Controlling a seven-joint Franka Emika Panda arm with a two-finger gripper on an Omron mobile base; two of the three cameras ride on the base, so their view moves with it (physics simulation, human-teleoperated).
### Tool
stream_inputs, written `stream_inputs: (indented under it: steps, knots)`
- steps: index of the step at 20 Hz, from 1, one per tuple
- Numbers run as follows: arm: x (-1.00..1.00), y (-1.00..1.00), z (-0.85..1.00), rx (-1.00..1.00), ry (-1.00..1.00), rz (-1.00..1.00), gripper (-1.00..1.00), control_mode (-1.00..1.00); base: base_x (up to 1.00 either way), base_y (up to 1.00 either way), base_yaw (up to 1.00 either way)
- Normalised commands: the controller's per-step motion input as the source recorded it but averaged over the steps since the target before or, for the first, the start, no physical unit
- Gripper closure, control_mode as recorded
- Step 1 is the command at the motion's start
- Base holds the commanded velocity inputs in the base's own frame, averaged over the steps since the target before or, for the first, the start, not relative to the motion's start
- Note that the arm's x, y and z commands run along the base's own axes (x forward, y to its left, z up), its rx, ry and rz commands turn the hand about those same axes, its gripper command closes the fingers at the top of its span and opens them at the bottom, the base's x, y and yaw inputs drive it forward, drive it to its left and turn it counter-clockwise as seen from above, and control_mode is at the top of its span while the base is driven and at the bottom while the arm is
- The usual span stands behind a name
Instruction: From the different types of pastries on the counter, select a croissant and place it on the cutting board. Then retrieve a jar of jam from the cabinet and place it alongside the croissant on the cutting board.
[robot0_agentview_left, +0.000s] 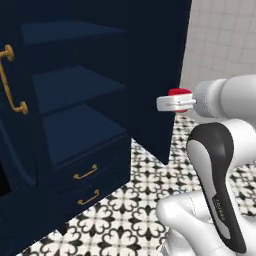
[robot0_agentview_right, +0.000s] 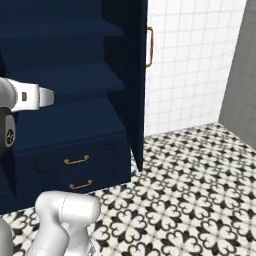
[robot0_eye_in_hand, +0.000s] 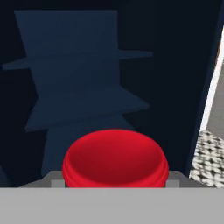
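Holding the jar of jam (robot0_eye_in_hand: 115, 158) clear of the open cabinet (robot0_agentview_left: 80, 90), out in front of its shelves, presumably for carrying to the cutting board. Gripper (robot0_agentview_left: 175, 102) is narrowed around the jar, fingers against its sides; red lid faces the hand camera.

The white arm rises from its base, bends at a dark-jointed elbow and reaches out level, its end effector (robot0_agentview_left: 175, 102) extended sideways with both fingers closed on the red-lidded jar of jam (robot0_agentview_left: 180, 93).
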Motion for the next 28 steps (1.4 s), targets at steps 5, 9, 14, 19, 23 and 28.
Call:
stream_inputs:
  steps: [5,9,14,19,23,28]
  knots:
    - [0.00,0.00,0.00,0.00,0.00,0.00,1.00,1.00,-1.00,0.36,-0.52]
    - [0.00,0.00,0.00,0.00,0.00,0.00,1.00,1.00,-1.00,0.27,-0.55]
    - [0.00,0.00,0.00,0.00,0.00,0.00,1.00,1.00,-1.00,-0.09,-0.59]
    - [0.00,0.00,0.00,0.00,0.00,0.00,1.00,1.00,-0.66,-0.60,-0.55]
    - [0.00,0.00,0.00,0.00,0.00,0.00,1.00,1.00,-0.10,-0.97,-0.47]
    - [0.00,0.00,0.00,0.00,0.00,0.00,1.00,1.00,-0.06,-1.00,-0.40]
